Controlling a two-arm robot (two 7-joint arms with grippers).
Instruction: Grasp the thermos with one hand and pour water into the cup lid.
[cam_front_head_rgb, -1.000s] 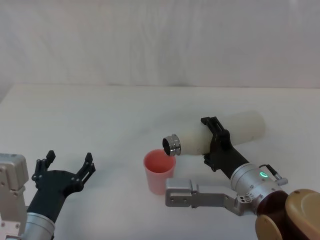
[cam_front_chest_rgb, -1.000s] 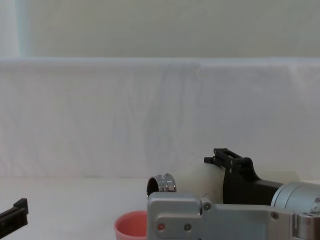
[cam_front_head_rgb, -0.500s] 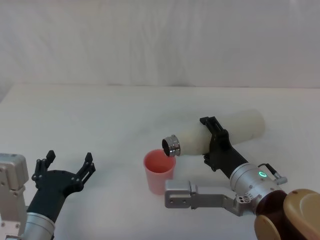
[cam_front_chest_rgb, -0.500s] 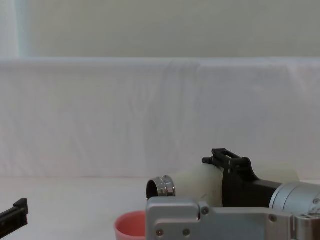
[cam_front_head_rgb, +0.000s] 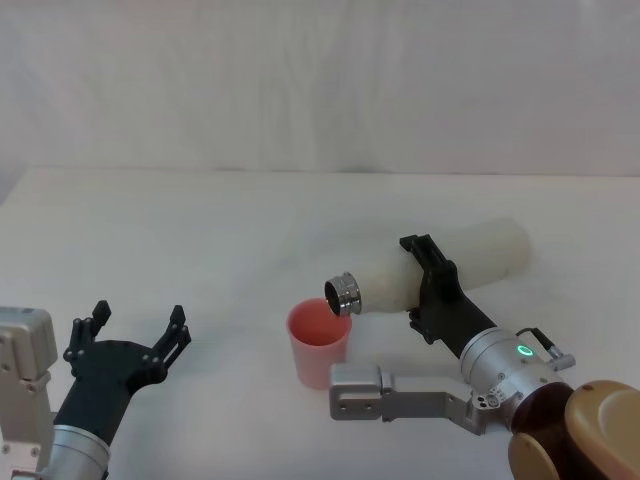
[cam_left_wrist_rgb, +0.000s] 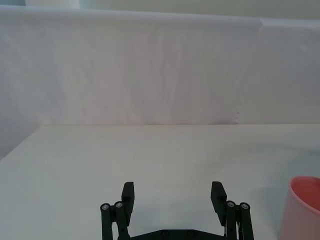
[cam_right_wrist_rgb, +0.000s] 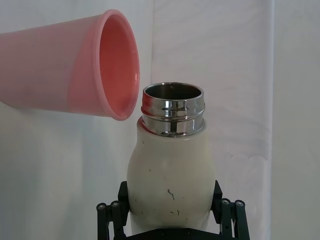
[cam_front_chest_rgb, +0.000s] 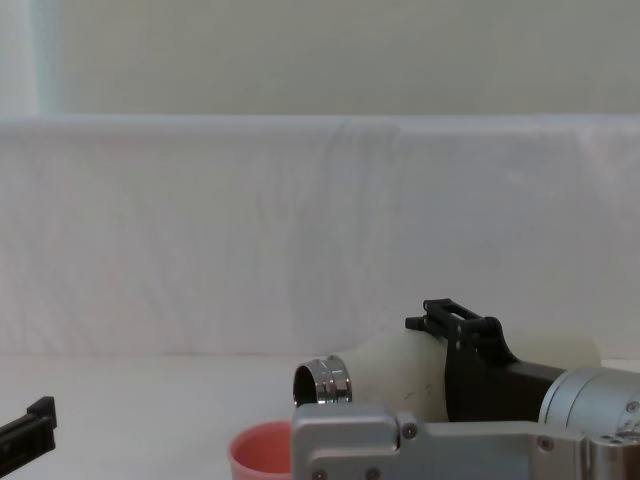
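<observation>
My right gripper (cam_front_head_rgb: 422, 280) is shut on the cream-white thermos (cam_front_head_rgb: 455, 262), holding it tipped over nearly level above the table. Its open steel neck (cam_front_head_rgb: 343, 292) points left and slightly down, just over the right rim of the salmon-pink cup lid (cam_front_head_rgb: 319, 343), which stands upright on the white table. In the right wrist view the thermos (cam_right_wrist_rgb: 171, 180) sits between the black fingers (cam_right_wrist_rgb: 107, 220), with the cup lid (cam_right_wrist_rgb: 75, 67) just beyond the steel mouth. The chest view shows the thermos (cam_front_chest_rgb: 390, 366) tilted over the cup lid (cam_front_chest_rgb: 262, 451). My left gripper (cam_front_head_rgb: 128, 335) rests open at the near left.
A white cloth wall (cam_front_head_rgb: 320, 80) closes off the back of the white table (cam_front_head_rgb: 200, 240). The silver link of my right arm (cam_front_head_rgb: 390, 393) lies just in front of the cup lid. The cup lid's edge (cam_left_wrist_rgb: 302, 207) shows beside my open left gripper (cam_left_wrist_rgb: 172, 192).
The thermos has tipped a little further, its steel neck dropping slightly lower toward the cup lid's rim. The left arm has stayed still.
</observation>
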